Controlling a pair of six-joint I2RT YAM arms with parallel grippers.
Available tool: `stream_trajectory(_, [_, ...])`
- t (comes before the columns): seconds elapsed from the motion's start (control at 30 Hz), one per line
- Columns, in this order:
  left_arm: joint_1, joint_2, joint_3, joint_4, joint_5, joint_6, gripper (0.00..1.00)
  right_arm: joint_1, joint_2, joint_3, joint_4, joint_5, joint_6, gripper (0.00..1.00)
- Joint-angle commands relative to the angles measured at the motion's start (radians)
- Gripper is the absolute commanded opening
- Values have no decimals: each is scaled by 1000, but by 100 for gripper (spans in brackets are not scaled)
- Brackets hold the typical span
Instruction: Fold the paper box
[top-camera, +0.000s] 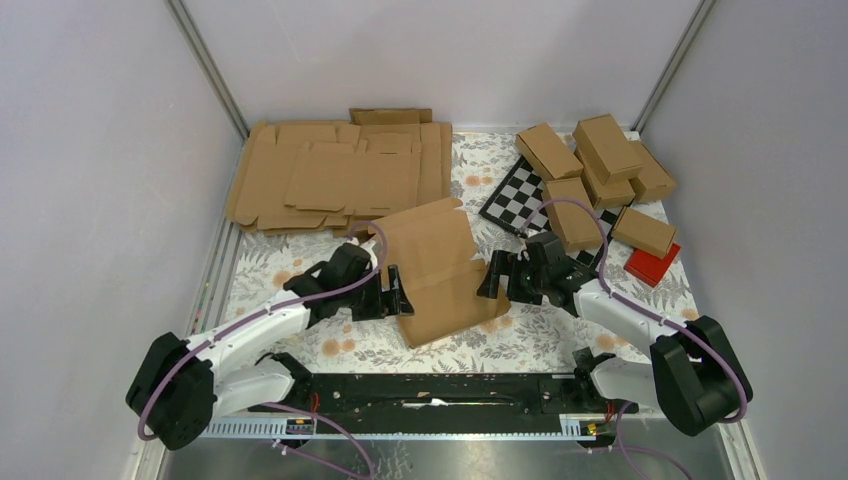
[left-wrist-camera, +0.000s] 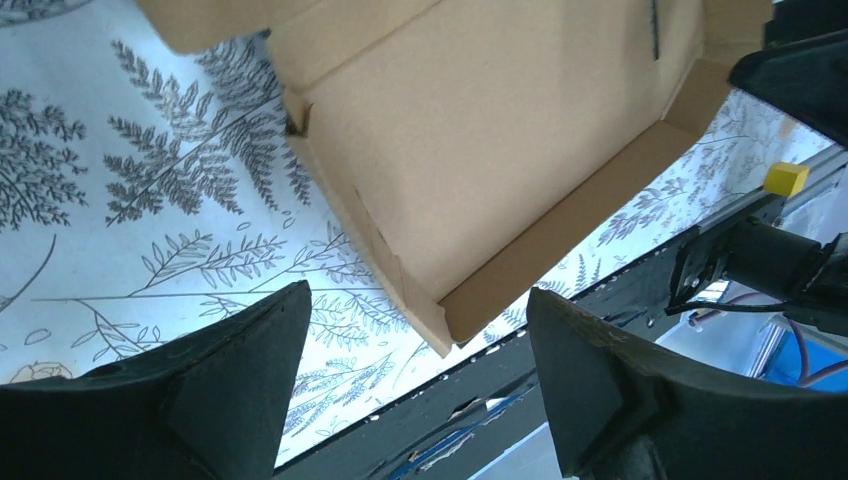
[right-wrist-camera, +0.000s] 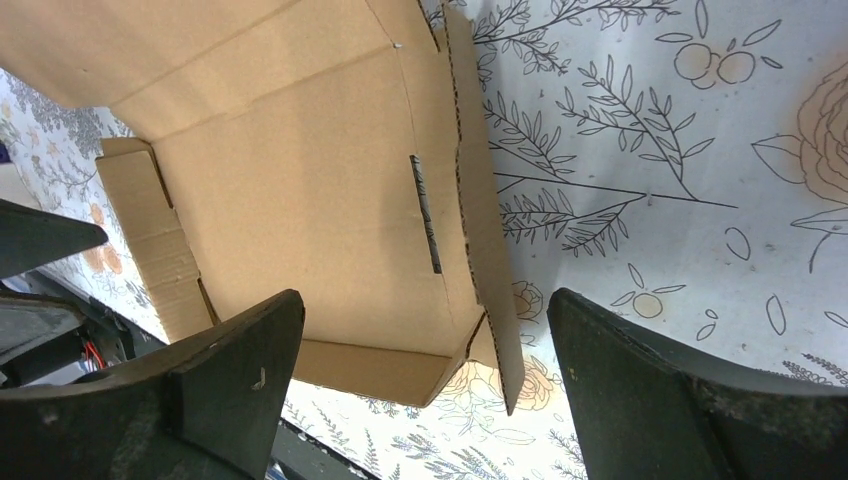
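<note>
The paper box (top-camera: 437, 270) is a plain brown die-cut sheet lying on the floral mat between the two arms, its side flaps partly raised. My left gripper (top-camera: 398, 297) is at its left edge, open and touching nothing. In the left wrist view the box (left-wrist-camera: 480, 150) shows a raised corner just beyond the gripper (left-wrist-camera: 420, 330). My right gripper (top-camera: 492, 278) stands open at the box's right edge. In the right wrist view a creased side flap of the box (right-wrist-camera: 300, 190) points down between the spread fingers of that gripper (right-wrist-camera: 425, 345), without touching them.
A pile of flat cardboard blanks (top-camera: 330, 175) lies at the back left. Several folded brown cartons (top-camera: 600, 165) sit at the back right on a checkerboard (top-camera: 520, 195), next to a red block (top-camera: 652, 264). A black rail (top-camera: 440, 392) runs along the near edge.
</note>
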Motion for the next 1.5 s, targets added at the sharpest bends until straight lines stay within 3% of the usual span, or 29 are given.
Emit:
stream_trajectory(0.0, [-12, 5, -41, 37, -26, -51, 82, -2, -20, 20, -4, 16, 41, 100])
stream_trajectory(0.37, [-31, 112, -47, 167, -3, -64, 75, -1, -30, -21, 85, -130, 131, 99])
stream_trajectory(0.67, [-32, 136, -7, 120, -25, -16, 68, -1, -89, -43, 83, -151, 144, 94])
stream_trajectory(0.87, [-49, 47, 27, 43, -89, 17, 87, -2, -133, -18, 7, -72, 92, 100])
stream_trajectory(1.0, [-66, -26, 73, -41, -165, 43, 97, -2, -141, 37, -107, 90, 45, 100])
stream_trajectory(1.1, [-102, -34, 133, -95, -225, 63, 98, -3, -130, 63, -143, 115, -10, 100])
stream_trajectory(1.27, [-133, 53, 244, -132, -256, 84, 94, -15, -40, 108, -143, 9, -10, 100])
stream_trajectory(1.47, [-133, 112, 242, -126, -256, 73, 89, -63, -6, 74, -58, -63, 42, 97])
